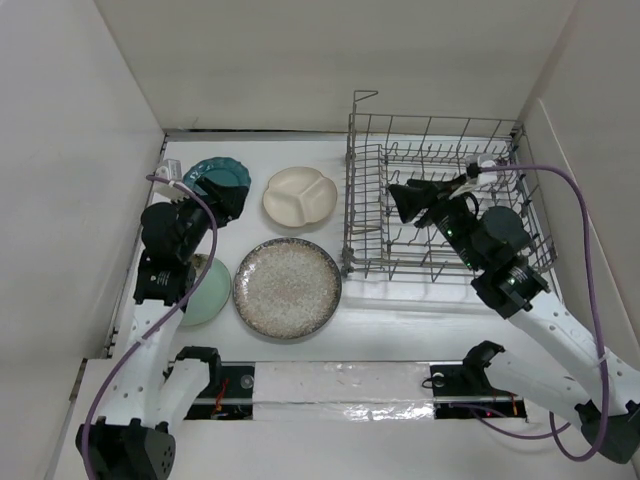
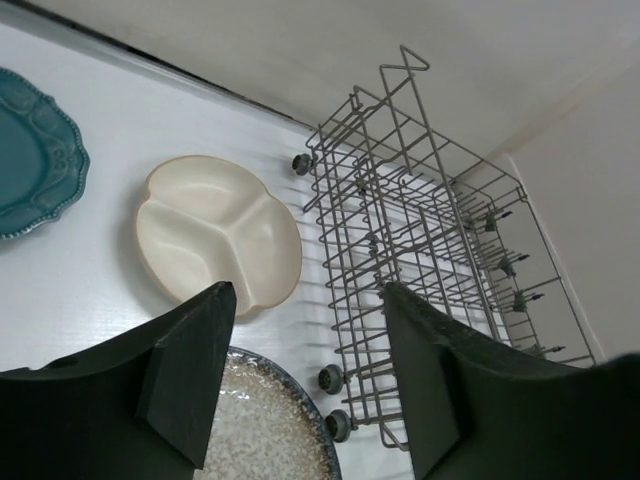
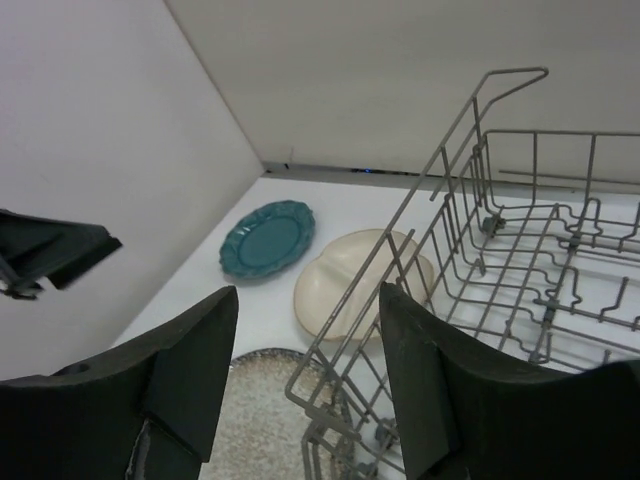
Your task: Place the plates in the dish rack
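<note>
I see the dish rack (image 1: 400,160) standing on the desk (image 1: 420,320) at right, the speckled plate (image 1: 287,287), cream plate (image 1: 299,196), mint plate (image 1: 207,290) and teal plate (image 1: 222,175) lying flat left of it, and my left claw (image 2: 308,295) and right claw (image 3: 308,295) both spread apart.

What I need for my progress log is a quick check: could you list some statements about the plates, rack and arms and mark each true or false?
1. The dish rack holds no plates. True.
2. The left gripper is holding the teal plate. False: its fingers are open and empty, and the plate lies on the table.
3. The cream plate lies between the teal plate and the dish rack. True.
4. The speckled plate stands upright in the dish rack. False: it lies flat on the table, left of the rack.
5. The right gripper is over the dish rack with its fingers open. True.
</note>
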Motion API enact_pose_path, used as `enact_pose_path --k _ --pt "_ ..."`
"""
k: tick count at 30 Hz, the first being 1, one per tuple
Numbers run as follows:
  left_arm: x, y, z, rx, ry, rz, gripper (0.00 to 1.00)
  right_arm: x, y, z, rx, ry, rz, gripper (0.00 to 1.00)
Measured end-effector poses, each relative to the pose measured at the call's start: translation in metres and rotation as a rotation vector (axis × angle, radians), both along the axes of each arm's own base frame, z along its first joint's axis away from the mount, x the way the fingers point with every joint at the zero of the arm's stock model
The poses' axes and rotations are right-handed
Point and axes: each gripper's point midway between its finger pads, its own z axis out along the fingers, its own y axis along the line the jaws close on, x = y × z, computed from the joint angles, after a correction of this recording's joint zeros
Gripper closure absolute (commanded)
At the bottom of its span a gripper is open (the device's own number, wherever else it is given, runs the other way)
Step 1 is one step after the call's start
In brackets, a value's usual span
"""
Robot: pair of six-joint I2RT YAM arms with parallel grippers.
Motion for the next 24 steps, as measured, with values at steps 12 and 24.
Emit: enact_pose_path --k 12,24 --pt "0.044 0.029 -0.053 -0.048 0.182 0.155 1.00 0.001 0.000 -0.035 0.036 0.071 0.000 1.00" --pt "0.098 0.120 -0.146 -0.131 0.453 0.432 0.56 -0.001 -0.010 -0.035 0.061 0.065 -0.013 0.96"
